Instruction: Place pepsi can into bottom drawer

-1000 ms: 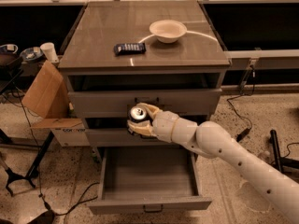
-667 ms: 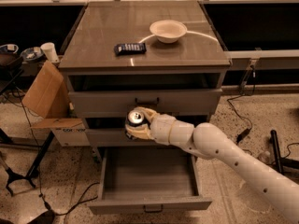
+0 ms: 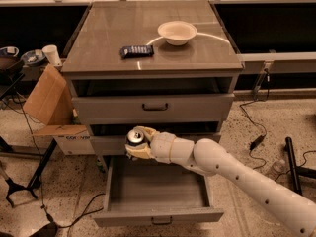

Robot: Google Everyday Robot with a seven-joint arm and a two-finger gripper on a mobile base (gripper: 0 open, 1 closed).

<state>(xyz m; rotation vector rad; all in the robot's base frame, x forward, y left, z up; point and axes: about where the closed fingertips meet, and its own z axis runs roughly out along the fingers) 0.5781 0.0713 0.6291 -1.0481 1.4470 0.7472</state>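
My gripper (image 3: 136, 143) is shut on the pepsi can (image 3: 135, 137), whose silver top shows between the tan fingers. It holds the can upright in front of the middle drawer, above the back left part of the bottom drawer (image 3: 158, 216). The bottom drawer is pulled wide open and its grey interior is bare. My white arm reaches in from the lower right.
A white bowl (image 3: 177, 32) and a flat dark-blue snack packet (image 3: 137, 50) lie on the cabinet top (image 3: 108, 28). The top drawer (image 3: 153, 107) is closed. A cardboard box (image 3: 49, 107) and stand legs are at the left; cables lie on the floor at the right.
The gripper with the can has shifted slightly left and a little lower in front of the middle drawer. The drawers have not moved.
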